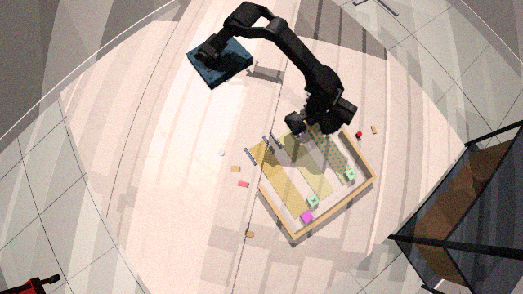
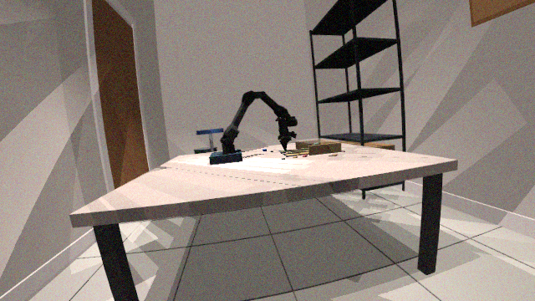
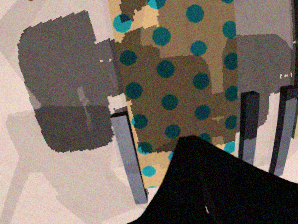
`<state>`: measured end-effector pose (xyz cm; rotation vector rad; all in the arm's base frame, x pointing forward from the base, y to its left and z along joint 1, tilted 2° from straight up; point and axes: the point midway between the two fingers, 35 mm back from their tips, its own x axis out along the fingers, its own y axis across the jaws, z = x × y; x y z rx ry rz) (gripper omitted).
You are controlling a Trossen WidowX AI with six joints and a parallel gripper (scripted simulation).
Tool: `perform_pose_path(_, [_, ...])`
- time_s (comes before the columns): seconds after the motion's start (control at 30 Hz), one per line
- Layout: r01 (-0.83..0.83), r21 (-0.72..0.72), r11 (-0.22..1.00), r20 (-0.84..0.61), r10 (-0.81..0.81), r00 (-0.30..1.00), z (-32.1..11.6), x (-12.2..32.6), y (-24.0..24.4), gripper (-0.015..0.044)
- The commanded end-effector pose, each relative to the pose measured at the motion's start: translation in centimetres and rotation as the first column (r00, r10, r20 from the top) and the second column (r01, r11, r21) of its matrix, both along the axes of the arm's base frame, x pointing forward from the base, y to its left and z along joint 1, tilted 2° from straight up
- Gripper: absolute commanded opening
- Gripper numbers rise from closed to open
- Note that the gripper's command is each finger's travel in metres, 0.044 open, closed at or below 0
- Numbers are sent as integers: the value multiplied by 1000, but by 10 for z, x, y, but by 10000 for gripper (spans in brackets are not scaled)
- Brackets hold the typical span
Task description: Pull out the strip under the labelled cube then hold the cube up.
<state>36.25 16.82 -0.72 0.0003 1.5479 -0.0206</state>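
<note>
My gripper (image 2: 285, 149) (image 3: 186, 143) is shut and low over the near end of the teal-dotted strip (image 1: 328, 151) (image 3: 170, 102); nothing shows between its fingers, though their tips are partly hidden. A mint cube with a dark mark (image 1: 350, 174) sits at the far end of the dotted strip, towards its right edge. Another marked mint cube (image 1: 313, 200) is between the far ends of the pale yellow strip (image 1: 315, 173) and the golden strip (image 1: 282, 184). I cannot tell the two marks apart. A magenta cube (image 1: 306, 216) is by the golden strip's far end.
A low wooden wall (image 1: 333, 207) (image 2: 325, 148) borders the strips on three sides. Dark bars (image 1: 250, 157) (image 3: 130, 157) stand at the strips' near ends. A red piece (image 1: 359, 134), a pink block (image 1: 243, 184) and tan blocks (image 1: 235, 168) lie outside the wall.
</note>
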Motion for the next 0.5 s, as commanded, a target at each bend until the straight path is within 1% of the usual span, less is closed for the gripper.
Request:
perform_pose_path(0.0, [-3, 0, 1000, -6, 3, 1000, -5, 0, 0, 0])
perform_pose_path(0.47, [-3, 0, 1000, -8, 3, 1000, -6, -18, 0, 0])
